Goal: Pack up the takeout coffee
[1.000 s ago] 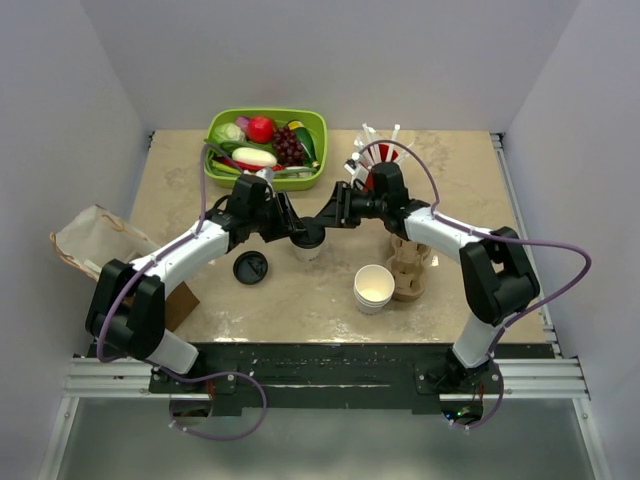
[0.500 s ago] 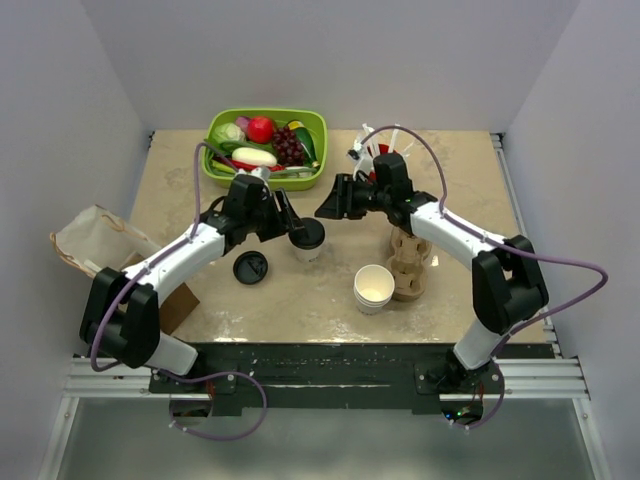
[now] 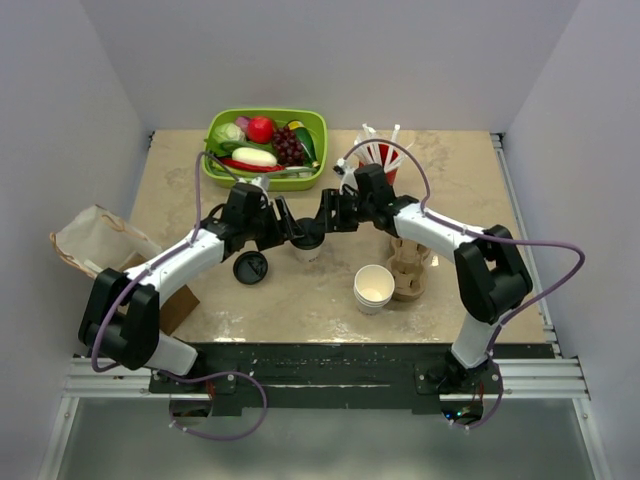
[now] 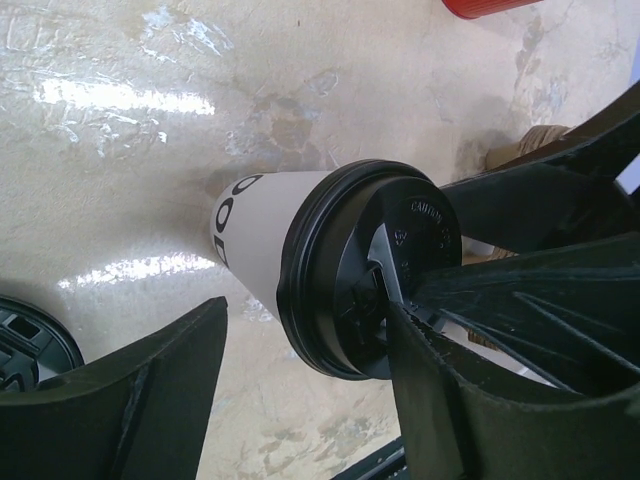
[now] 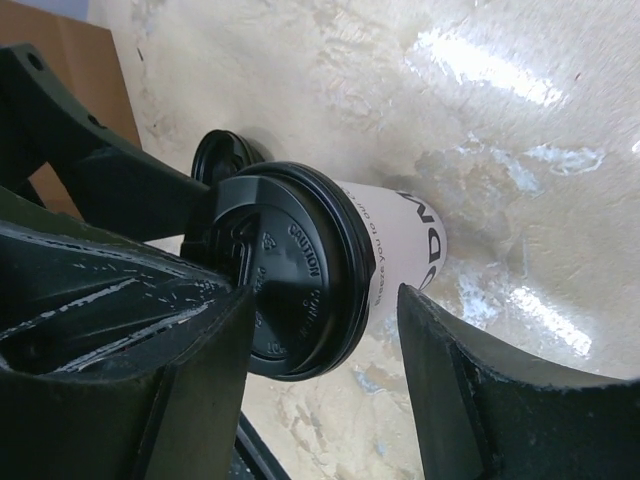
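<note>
The takeout coffee (image 3: 307, 241), a white paper cup with a black lid, stands upright on the table's middle. My left gripper (image 3: 288, 231) is open at the cup's left side. My right gripper (image 3: 326, 214) is open at its right side. In the left wrist view the coffee (image 4: 300, 240) sits between the spread fingers of the left gripper (image 4: 305, 312), its lid against the right finger. In the right wrist view the coffee (image 5: 400, 240) lies between the wide fingers of the right gripper (image 5: 325, 296). The cardboard carrier (image 3: 409, 263) stands to the right.
A loose black lid (image 3: 250, 267) lies left of the cup. A stack of lidless white cups (image 3: 373, 287) stands by the carrier. A green tray (image 3: 312, 120) of toy food and a red cup of stirrers (image 3: 381, 152) are at the back. A paper bag (image 3: 92, 238) is at the left edge.
My right gripper drew up and back from the cup half a second ago, then came back down beside it. My left gripper stayed at the cup, shifting slightly. The cup has not moved.
</note>
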Robot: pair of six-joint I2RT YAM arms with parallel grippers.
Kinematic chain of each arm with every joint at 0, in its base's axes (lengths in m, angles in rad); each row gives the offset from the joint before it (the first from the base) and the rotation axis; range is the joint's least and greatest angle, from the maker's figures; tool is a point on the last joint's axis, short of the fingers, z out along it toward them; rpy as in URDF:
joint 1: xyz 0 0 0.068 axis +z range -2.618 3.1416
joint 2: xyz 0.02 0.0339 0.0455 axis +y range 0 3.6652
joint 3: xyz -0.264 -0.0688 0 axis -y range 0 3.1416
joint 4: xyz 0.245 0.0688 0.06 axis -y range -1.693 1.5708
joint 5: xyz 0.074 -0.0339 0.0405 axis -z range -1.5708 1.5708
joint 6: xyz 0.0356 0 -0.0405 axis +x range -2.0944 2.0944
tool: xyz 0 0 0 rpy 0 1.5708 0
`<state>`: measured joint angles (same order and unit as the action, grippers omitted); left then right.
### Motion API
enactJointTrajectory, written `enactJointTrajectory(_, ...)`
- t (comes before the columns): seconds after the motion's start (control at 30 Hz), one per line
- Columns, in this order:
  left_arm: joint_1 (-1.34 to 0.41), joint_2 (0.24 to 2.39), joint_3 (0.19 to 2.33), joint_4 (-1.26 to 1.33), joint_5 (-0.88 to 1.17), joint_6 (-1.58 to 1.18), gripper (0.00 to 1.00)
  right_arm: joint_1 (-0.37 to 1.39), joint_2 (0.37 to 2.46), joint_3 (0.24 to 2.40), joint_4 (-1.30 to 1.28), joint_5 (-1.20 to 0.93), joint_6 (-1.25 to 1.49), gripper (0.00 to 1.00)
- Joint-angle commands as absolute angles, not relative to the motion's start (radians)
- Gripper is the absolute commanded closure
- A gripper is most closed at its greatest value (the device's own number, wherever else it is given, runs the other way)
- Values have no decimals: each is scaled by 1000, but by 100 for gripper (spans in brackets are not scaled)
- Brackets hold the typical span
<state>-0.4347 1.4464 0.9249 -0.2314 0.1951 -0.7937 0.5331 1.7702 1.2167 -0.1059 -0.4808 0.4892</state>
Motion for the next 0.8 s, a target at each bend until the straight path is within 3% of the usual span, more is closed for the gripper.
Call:
enactJointTrajectory(0.0,-419,1453,891,-149,253,-810,33,540,1767,1233,-71,-469,515,39)
enactJointTrajectory(0.33,-411,1445,821,-126,236,-839,48,548,1789,1152,-34,-459,538,49)
enactJointTrajectory(0.77,-411,1413,680,-92,176,-799,51,569,1772,994,133,-342,362,52)
